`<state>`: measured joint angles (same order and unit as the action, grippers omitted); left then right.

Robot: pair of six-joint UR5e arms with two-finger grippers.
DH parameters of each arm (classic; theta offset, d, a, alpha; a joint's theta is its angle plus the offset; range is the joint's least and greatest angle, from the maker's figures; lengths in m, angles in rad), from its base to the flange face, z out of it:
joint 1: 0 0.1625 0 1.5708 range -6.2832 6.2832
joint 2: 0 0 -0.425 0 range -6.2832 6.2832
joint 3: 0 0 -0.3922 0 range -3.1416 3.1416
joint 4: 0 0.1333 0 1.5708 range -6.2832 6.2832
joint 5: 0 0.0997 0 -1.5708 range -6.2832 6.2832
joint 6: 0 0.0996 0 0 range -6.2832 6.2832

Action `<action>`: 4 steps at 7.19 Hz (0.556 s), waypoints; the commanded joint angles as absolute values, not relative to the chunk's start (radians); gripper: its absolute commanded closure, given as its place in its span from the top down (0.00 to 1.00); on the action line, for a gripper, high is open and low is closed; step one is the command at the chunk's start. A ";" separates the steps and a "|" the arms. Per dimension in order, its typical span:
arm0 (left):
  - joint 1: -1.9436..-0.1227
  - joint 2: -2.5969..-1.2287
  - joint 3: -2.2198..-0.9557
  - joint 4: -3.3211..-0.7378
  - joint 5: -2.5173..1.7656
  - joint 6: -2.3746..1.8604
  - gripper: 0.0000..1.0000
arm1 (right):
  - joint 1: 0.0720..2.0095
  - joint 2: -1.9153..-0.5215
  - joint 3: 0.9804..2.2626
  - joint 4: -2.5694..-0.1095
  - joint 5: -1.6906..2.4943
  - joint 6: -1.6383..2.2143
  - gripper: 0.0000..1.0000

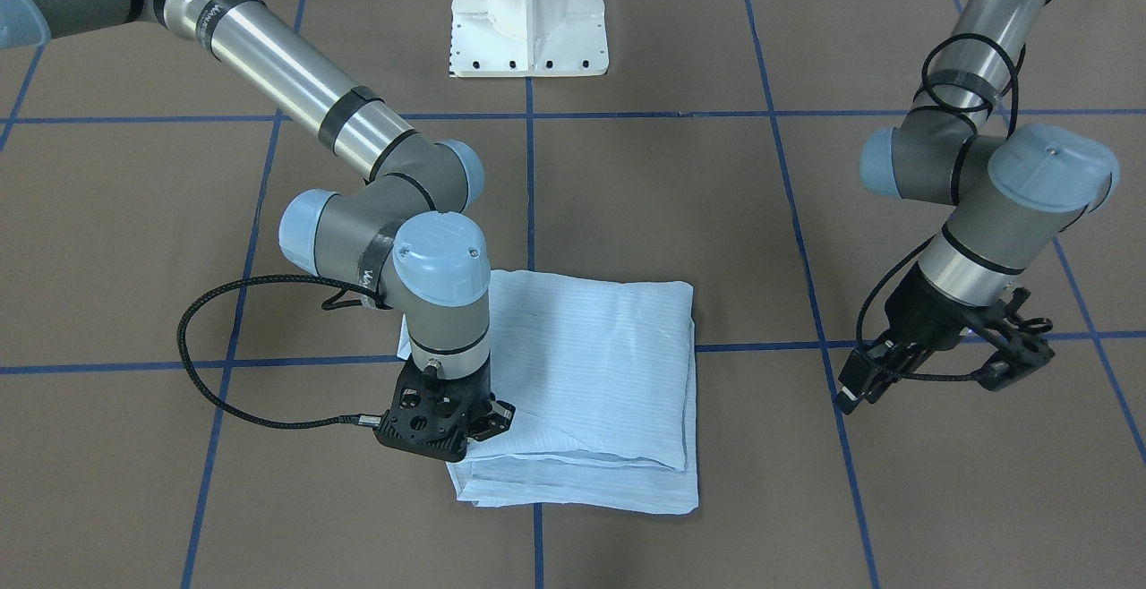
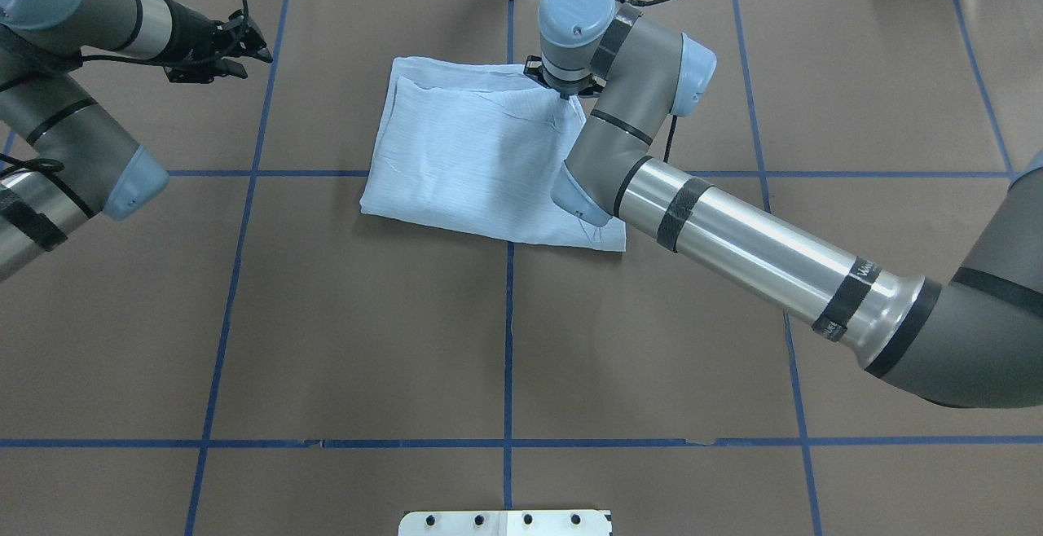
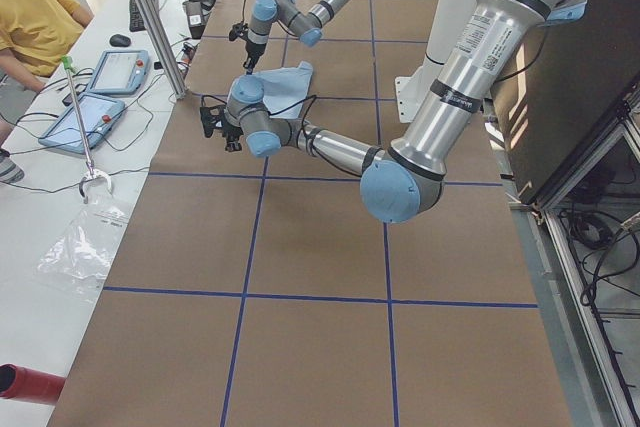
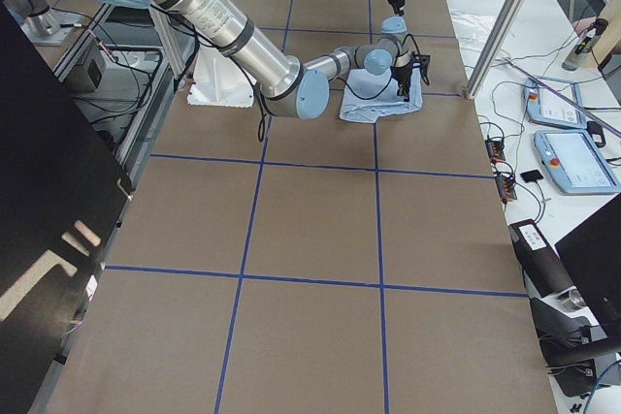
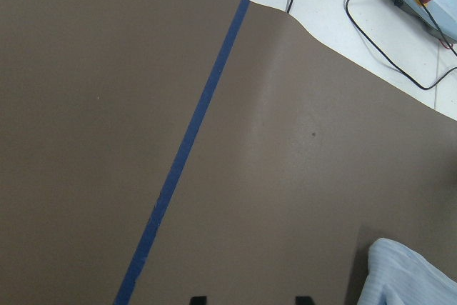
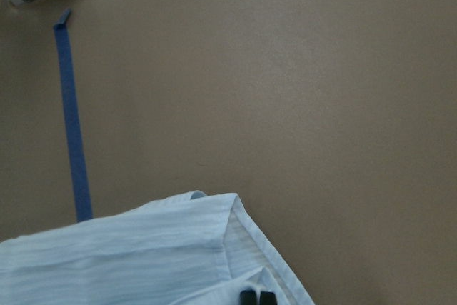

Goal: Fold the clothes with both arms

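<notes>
The light blue striped shirt (image 1: 591, 365) lies folded into a rough rectangle on the brown table, also seen from overhead (image 2: 473, 153). My right gripper (image 1: 488, 423) points straight down at the shirt's corner on the operators' side. In the right wrist view its fingertips (image 6: 256, 296) are pressed together on the cloth (image 6: 128, 255). My left gripper (image 1: 940, 372) hovers over bare table well to the side of the shirt, open and empty. Its two fingertips (image 5: 251, 299) stand apart at the bottom edge of the left wrist view, with a shirt corner (image 5: 407, 276) at the lower right.
The white pedestal base (image 1: 528, 16) stands at the robot's side of the table. Blue tape lines (image 2: 508, 340) grid the brown surface. A person in yellow (image 3: 30, 17), control tablets (image 3: 115, 72) and a metal post (image 3: 150, 17) are beyond the far table edge.
</notes>
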<state>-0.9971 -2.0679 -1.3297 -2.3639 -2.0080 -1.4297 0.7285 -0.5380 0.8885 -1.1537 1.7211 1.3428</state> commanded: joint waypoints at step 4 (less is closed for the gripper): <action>-1.000 -2.048 -1.342 -2.361 -2.017 -1.364 0.51 | 0.810 -0.569 0.918 -1.144 1.842 1.289 1.00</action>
